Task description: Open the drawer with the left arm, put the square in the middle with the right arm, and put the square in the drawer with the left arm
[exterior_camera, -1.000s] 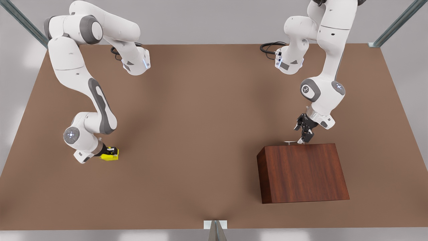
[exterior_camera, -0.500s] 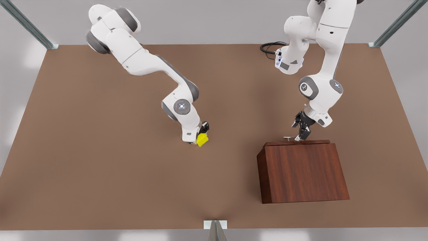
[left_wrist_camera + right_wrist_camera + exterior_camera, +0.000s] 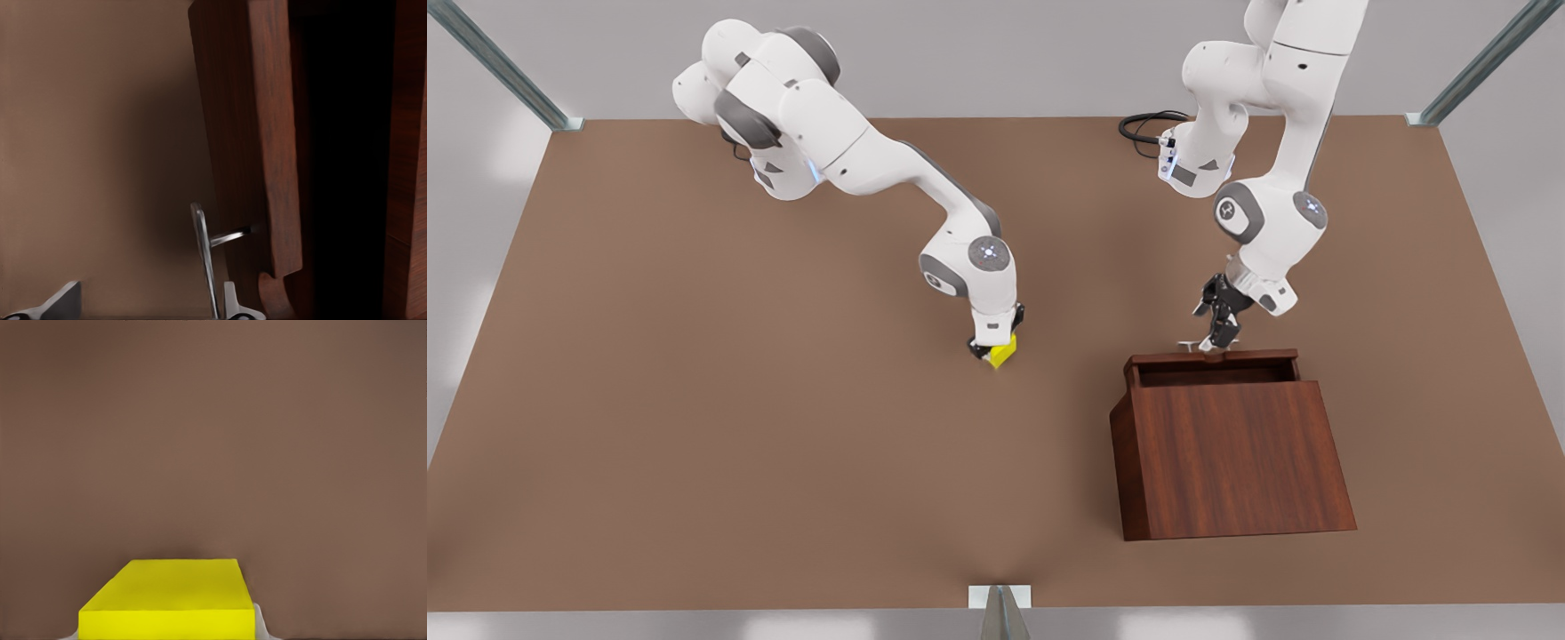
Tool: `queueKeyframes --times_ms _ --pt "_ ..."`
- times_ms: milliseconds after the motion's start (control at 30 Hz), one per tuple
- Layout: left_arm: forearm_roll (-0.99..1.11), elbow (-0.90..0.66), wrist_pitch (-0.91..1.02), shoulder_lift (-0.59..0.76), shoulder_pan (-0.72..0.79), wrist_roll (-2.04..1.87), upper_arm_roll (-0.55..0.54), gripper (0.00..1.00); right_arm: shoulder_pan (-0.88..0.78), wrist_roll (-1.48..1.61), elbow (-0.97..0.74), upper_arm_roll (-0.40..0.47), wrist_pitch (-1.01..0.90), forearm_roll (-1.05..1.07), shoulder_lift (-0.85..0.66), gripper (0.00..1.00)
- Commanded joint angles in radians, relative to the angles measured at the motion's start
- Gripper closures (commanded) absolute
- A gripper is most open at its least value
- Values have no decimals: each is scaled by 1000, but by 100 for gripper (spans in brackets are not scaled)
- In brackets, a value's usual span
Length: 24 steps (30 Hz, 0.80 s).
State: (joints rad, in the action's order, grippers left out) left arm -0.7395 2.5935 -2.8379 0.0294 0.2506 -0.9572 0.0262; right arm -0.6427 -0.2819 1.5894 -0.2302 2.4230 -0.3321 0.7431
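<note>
Since earlier the drawer slid open, left claw hooking its handle; right claw grips the square over brown tabletop.

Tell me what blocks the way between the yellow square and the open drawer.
Nothing visible does. The square, in the right gripper near the table's middle, has bare tabletop between it and the drawer. The left gripper sits at the drawer's handle, at its front edge.
</note>
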Motion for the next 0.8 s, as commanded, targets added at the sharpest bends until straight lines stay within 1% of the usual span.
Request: queueKeyframes --times_ms 0,167,200,233,267,300,333,367,400,433,467,500,533,567,600,633,700,767 --pt "-3 2 0 1 -8 0 0 0 0 0 0 0 2 -1 1 0" --pt "-3 40 -3 23 -8 2 1 0 -2 -5 -2 -1 2 -8 -11 0" --pt "-3 50 -5 24 -8 2 1 0 14 -3 33 -3 -25 -4 -102 0" --pt "-3 51 -5 32 -8 2 1 0 47 3 44 -5 -114 4 -192 0" --pt "-3 65 -8 40 -8 3 1 0 86 3 49 -6 -281 50 -327 0" --pt "-3 66 -6 44 -8 3 1 0 176 1 49 -5 -407 76 -442 0" --pt "-3 77 -5 49 -8 3 1 0 286 1 47 -6 -436 93 -500 0" --pt "-3 86 -6 61 -8 3 1 0 443 20 88 -8 -466 159 -577 0" --pt "-3 88 -6 61 -8 3 1 0 546 24 109 -5 -501 174 -611 0" --pt "-3 108 -5 89 -7 3 3 0 664 35 106 35 -502 177 -628 0" --pt "-3 109 -5 92 -7 2 1 0 695 46 107 97 -498 182 -636 0" --pt "-3 126 -3 101 -1 2 3 0 724 44 90 129 -504 205 -651 0" --pt "-3 137 -3 116 -1 2 1 0 726 49 58 158 -538 287 -653 0" --pt "-3 145 0 121 -1 2 1 0 726 122 41 198 -582 353 -654 0" --pt "-3 151 0 132 1 2 3 0 727 156 11 203 -614 352 -645 0" --pt "-3 158 3 138 2 0 1 0 736 174 10 203 -604 343 -643 0" --pt "-3 175 9 162 6 -2 1 0 730 211 -9 203 -654 335 -643 0" --pt "-1 217 63 279 18 -21 4 0 735 217 -8 203 -653 343 -610 0"
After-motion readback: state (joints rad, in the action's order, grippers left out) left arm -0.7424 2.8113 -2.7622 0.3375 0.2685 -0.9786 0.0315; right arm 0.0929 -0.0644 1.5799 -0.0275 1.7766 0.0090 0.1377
